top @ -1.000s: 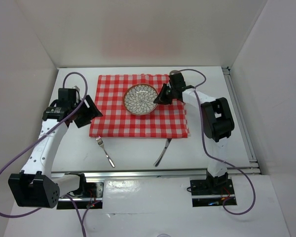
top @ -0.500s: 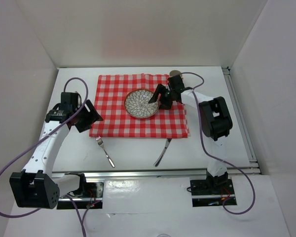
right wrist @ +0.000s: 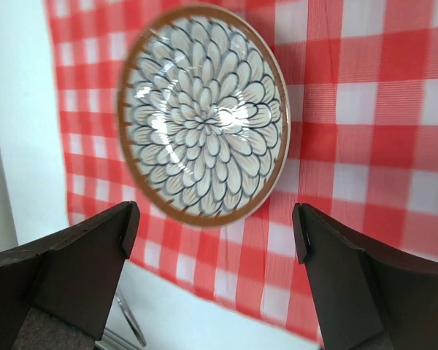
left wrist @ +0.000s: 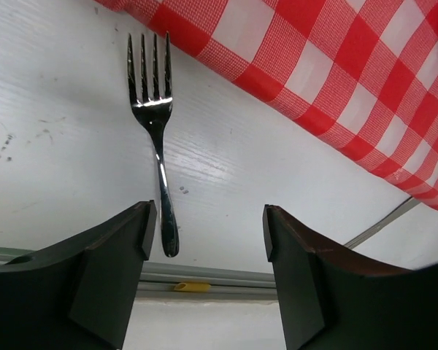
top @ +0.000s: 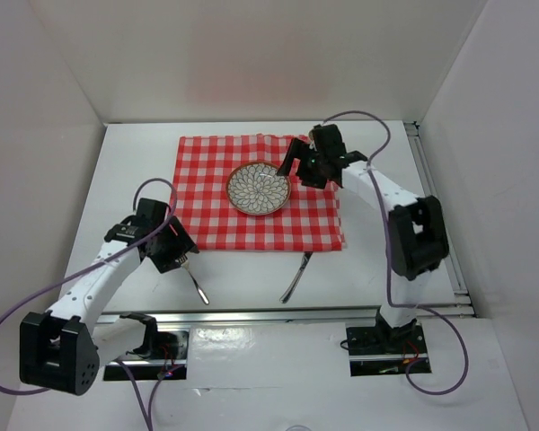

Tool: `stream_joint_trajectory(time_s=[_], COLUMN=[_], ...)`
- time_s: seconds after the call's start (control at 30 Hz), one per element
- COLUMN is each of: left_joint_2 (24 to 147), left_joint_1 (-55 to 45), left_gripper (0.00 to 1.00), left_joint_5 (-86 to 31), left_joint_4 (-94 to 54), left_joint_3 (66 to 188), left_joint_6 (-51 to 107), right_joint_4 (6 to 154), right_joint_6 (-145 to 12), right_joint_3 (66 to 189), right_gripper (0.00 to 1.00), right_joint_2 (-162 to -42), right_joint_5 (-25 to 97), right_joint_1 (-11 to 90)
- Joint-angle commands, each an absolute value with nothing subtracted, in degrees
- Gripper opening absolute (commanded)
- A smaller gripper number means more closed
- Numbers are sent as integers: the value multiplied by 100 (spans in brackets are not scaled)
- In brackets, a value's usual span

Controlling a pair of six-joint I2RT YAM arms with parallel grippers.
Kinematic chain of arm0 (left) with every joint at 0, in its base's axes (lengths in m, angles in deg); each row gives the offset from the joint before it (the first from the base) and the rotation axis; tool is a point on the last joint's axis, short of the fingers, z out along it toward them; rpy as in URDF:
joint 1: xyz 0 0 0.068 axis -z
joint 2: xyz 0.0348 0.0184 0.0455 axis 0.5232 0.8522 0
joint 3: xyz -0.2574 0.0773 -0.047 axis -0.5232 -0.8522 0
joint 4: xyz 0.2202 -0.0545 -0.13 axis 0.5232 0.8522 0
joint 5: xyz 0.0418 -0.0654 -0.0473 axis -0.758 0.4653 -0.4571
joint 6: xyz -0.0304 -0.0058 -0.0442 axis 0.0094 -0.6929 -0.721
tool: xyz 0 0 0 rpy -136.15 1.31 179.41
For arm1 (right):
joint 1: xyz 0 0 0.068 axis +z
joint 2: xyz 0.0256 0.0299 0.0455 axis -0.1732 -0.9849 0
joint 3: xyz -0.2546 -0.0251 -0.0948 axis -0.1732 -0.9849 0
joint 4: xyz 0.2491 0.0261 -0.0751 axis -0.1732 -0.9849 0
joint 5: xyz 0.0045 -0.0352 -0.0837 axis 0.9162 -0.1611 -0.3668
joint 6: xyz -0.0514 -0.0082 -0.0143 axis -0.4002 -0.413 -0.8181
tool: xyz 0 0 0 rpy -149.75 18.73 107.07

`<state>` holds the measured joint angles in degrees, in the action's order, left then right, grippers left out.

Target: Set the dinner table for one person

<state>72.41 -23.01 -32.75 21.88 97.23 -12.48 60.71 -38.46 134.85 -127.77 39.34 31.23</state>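
A round plate [top: 259,189] with a petal pattern and brown rim lies flat on the red-and-white checked cloth [top: 207,224], which is spread on the white dinner table [top: 135,157]. My right gripper [top: 298,167] hangs open just right of the plate, holding nothing; in the right wrist view the plate [right wrist: 204,117] sits beyond the gripper [right wrist: 213,224]. A silver fork [top: 194,280] lies on the bare table in front of the cloth. My left gripper [top: 174,255] hovers open over the fork [left wrist: 158,138], whose handle end is beside the left finger [left wrist: 113,266].
A second silver utensil [top: 296,277] lies on the table by the cloth's near right edge. A metal rail [top: 287,315] runs along the near edge, another rail [top: 440,215] along the right side. White walls enclose the table on three sides.
My right gripper opened and let go of the plate's right rim, then drew back a little. My left arm swung toward the near edge, from the cloth's left side to above the fork.
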Motion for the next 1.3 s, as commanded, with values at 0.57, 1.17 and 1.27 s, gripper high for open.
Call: stream_joint_trajectory(time_s=[0.57,1.17,1.27], left_joint_2=[8064,7488,6696], left_joint_1=[-1520,-1239,-1239], left_gripper=[72,0,0], left_joint_5=[-4499,-5139,-5368], left_joint_4=[1389,2712,3023], left_joint_3=[8844,9370,9808], left_joint_6=[-2803,-3199,-2745], right_joint_4=[4572,4440,4440], right_joint_6=[-3948,-4053,-4053], right_joint_3=[11217,11322,11322], right_gripper=[99,99,99], right_joint_2=[-8530,-8520,-8521], right_joint_5=[2983,2869,2869], right_joint_1=[3230,3282,3282])
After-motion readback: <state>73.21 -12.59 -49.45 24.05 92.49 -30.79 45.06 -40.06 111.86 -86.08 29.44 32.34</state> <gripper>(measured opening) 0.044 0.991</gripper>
